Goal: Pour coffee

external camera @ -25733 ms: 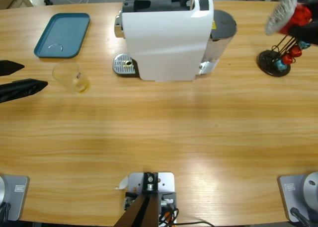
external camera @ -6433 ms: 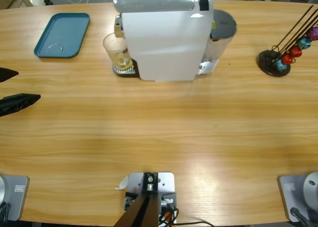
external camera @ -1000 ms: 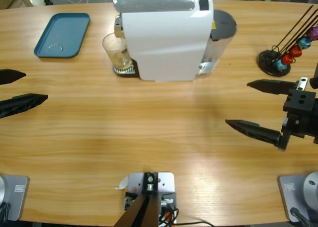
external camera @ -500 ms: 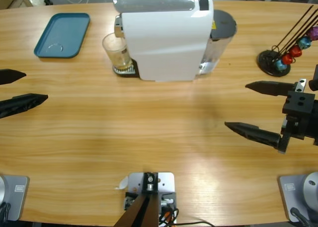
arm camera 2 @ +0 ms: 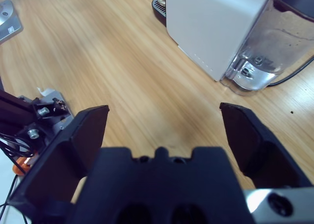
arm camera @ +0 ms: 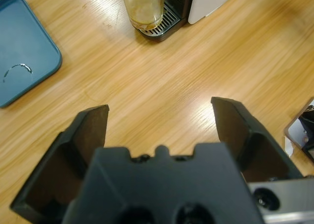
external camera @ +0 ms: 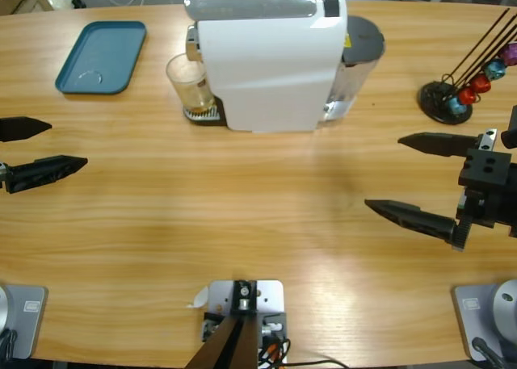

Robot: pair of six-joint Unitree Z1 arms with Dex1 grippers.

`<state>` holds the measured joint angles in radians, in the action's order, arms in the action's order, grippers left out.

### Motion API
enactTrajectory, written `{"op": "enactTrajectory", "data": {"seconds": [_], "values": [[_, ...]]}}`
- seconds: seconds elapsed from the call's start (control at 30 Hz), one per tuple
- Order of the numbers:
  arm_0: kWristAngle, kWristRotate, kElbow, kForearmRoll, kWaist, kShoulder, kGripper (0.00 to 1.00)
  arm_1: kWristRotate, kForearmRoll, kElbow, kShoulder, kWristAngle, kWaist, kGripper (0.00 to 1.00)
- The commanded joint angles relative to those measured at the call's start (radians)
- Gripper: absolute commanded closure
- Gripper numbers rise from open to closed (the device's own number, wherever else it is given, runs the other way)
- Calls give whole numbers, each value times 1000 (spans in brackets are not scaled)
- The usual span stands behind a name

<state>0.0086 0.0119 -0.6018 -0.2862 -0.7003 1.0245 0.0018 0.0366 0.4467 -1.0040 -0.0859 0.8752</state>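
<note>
A long wooden table [external camera: 242, 224] fills the high view. At its far middle stands a white coffee machine [external camera: 271, 58] with a clear water tank [arm camera 2: 267, 42] at one side. A teal tray [external camera: 101, 56] lies flat near the table's far left. A black capsule stand [external camera: 452, 98] with red and blue capsules sits at the far right.

A small clear glass tumbler [external camera: 191, 82] stands upright on the machine's metal drip grate [arm camera: 164, 22], at the machine's left side. A thin layer of pale yellow-brown coffee [arm camera: 143, 19] lies in its bottom.

The left gripper [external camera: 44, 147] hangs at the table's left edge, jaws spread wide and holding nothing, well apart from the tumbler. The right gripper [external camera: 412, 178] reaches in from the right edge, jaws also wide apart and empty, with the machine between it and the tumbler.
</note>
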Motion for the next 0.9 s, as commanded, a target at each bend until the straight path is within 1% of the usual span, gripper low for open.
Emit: {"op": "enactTrajectory", "data": {"seconds": [0.03, 0.9], "values": [[-9, 7, 17, 7, -3, 17, 92, -12, -7, -13, -24, -17, 8, 0], [-9, 7, 19, 4, -3, 8, 92, -14, -7, -13, -24, -26, 8, 0]]}}
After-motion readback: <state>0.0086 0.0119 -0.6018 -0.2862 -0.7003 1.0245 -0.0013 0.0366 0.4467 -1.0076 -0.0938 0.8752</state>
